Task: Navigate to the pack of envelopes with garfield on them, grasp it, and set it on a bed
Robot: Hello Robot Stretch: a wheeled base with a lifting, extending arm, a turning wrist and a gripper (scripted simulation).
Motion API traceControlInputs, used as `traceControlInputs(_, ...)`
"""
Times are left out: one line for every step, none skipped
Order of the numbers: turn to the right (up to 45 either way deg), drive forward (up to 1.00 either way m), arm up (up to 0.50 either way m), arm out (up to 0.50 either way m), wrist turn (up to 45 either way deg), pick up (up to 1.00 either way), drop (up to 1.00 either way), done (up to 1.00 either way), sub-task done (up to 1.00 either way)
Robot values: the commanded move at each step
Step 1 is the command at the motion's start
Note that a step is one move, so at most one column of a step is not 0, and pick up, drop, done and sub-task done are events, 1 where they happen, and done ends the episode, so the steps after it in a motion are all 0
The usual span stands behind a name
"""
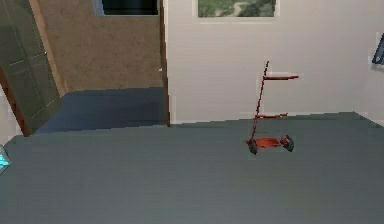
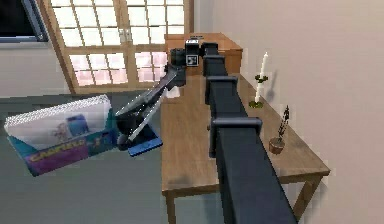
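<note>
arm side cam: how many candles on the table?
1: a white candle standing on the table, by its wall-side edge. The small dark thing nearer along that edge is a potted plant; the arm may hide more.

Wall picture [image 1: 236, 8] cut at top, cyan obj [image 1: 3, 157] clipped left, tiny tabletop item [image 2: 279, 134] poss. potted plant

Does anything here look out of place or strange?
A red scooter stands alone indoors on the grey floor near the wall, with nothing propping it. The tilted envelope pack is held by the end effector.
</note>
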Motion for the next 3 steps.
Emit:
traceControlInputs(0.0, 0.0, 0.0, -0.42, 0.0, 0.0, 0.0, 0.0, 0.0)
traceControlInputs(-6.0, 0.0, 0.0, 0.0, 0.0, 0.0, 0.0, 0.0, 0.0)
traceControlInputs(0.0, 0.1, 0.0, 0.0, 0.0, 0.0, 0.0, 0.0, 0.0)
